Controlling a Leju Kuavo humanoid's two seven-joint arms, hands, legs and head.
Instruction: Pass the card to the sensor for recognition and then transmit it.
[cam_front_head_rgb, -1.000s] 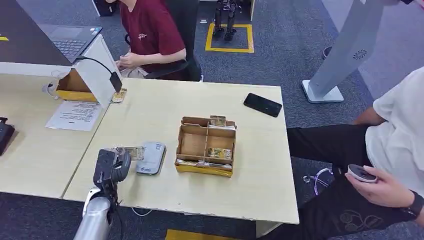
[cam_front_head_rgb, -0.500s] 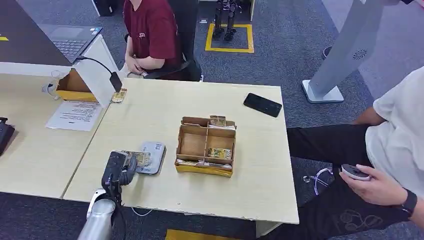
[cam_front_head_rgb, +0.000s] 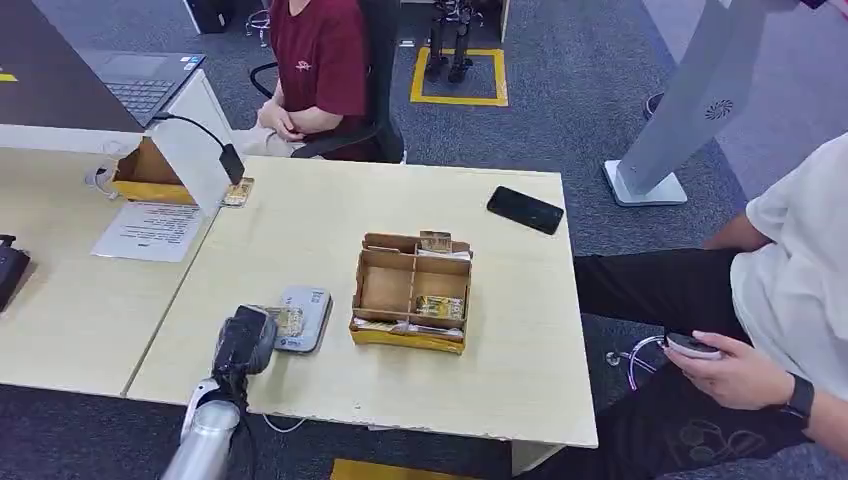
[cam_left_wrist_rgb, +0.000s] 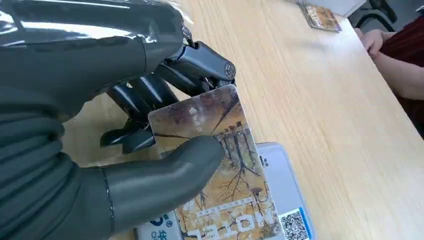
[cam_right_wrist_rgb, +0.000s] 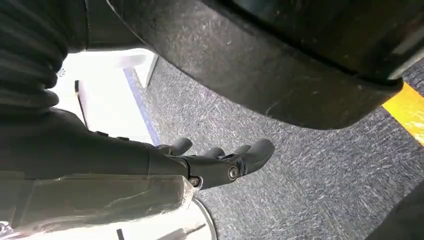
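The left hand is pinching the printed yellow-brown card over the flat grey sensor pad (recognition seemingly underway); passing it on is remaining. The right hand is hanging, fingers apart, holding nothing.

On the desk, the card reader lies near the near edge, just left of the divided box. The left hand holds the card over the reader's left part. A phone lies far right. A paper sheet lies far left.
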